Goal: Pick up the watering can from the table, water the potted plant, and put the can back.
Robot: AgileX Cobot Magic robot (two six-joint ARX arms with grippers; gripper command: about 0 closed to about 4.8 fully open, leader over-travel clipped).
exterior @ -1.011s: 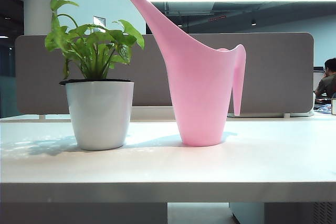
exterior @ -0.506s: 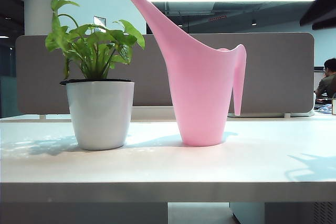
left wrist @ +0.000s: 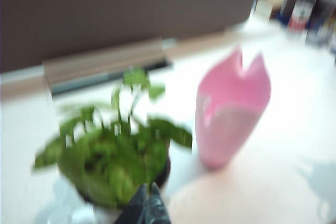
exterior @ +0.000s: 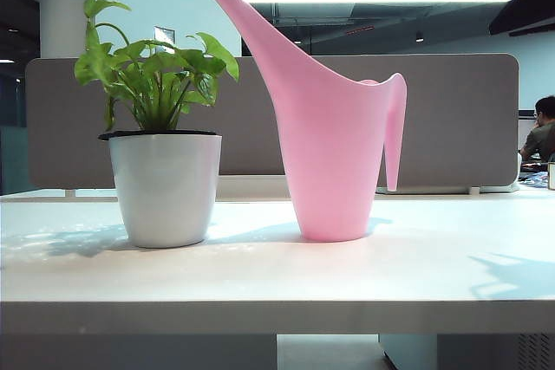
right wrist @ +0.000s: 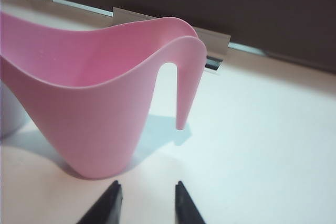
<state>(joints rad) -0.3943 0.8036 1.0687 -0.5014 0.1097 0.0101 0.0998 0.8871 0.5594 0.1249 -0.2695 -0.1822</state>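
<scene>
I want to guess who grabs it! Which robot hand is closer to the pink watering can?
Right. The right gripper is open, just short of the watering can, near its handle. The left gripper is held back from the potted plant, farther away.

On the tabletop [exterior: 416,257] the potted plant [exterior: 163,153] stood to the left and the watering can [exterior: 334,145] just beside it to the right, apart from it, both upright. The can's spout slanted up to the left, over the plant's side; its handle hung down on the right. A divider panel [exterior: 460,119] ran behind both. The left claw [left wrist: 148,205] was held back from the plant, fingertips together. The right claw [right wrist: 147,203], jaws parted, sat near the can's handle side, touching nothing.
</scene>
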